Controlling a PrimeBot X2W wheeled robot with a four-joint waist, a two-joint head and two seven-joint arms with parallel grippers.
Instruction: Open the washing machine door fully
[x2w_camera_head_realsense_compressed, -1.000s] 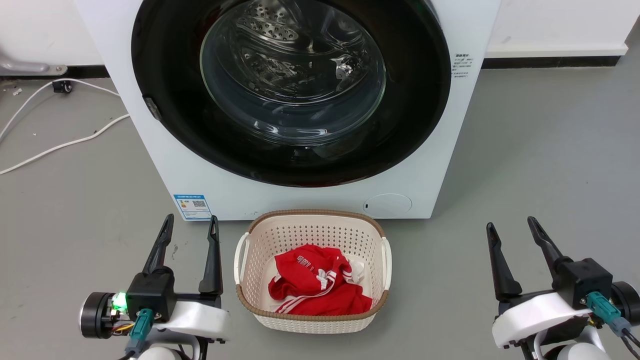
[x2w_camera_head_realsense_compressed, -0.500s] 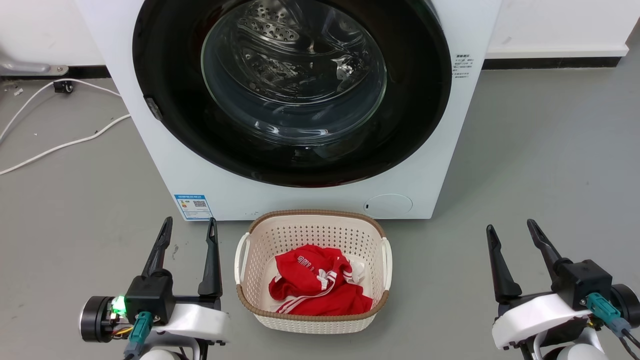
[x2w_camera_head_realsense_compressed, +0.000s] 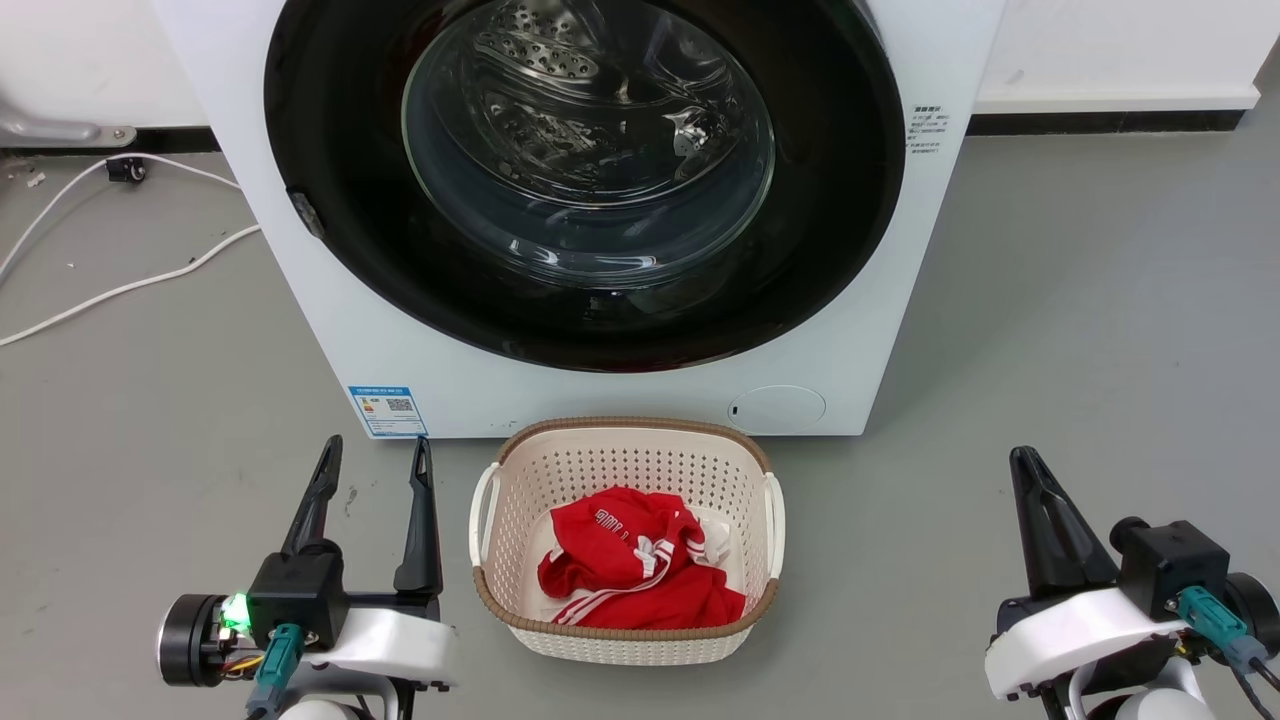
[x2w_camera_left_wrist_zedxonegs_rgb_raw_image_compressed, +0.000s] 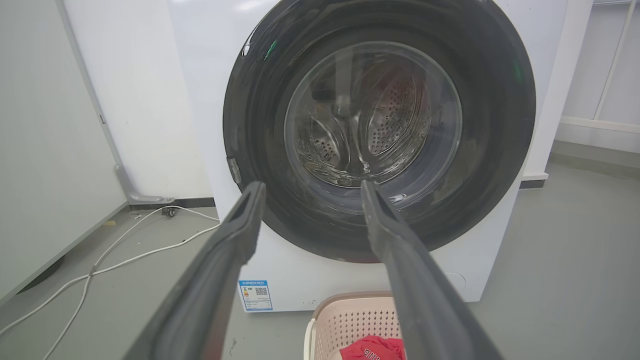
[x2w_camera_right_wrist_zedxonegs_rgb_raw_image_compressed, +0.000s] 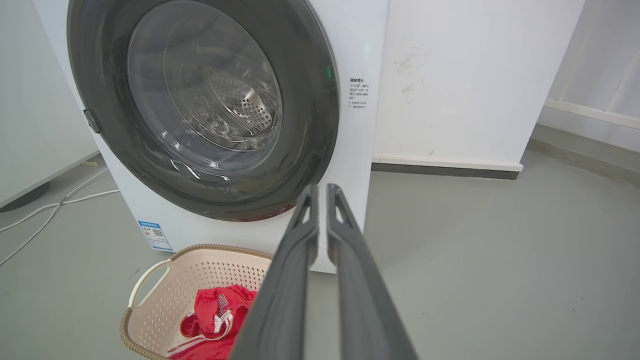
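Grey floor (x2w_camera_head_realsense_compressed: 1080, 330) meets a white wall (x2w_camera_head_realsense_compressed: 1100, 40) behind the washer (x2w_camera_head_realsense_compressed: 600, 400). Its door (x2w_camera_head_realsense_compressed: 588, 150) sits shut, ahead of both claws and well apart from them. A basket (x2w_camera_head_realsense_compressed: 625, 460) with a red garment (x2w_camera_head_realsense_compressed: 630, 575) stands between the claws, just before the door. Fingers of the left claw (x2w_camera_head_realsense_compressed: 378, 442) are apart and empty; the right claw (x2w_camera_head_realsense_compressed: 1025, 462) has its fingers together, empty. White cables (x2w_camera_head_realsense_compressed: 120, 290) lie beyond the left claw.

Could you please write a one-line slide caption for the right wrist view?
Right end effector, fingers together, faces the closed washing machine door above a cream basket of red clothing.
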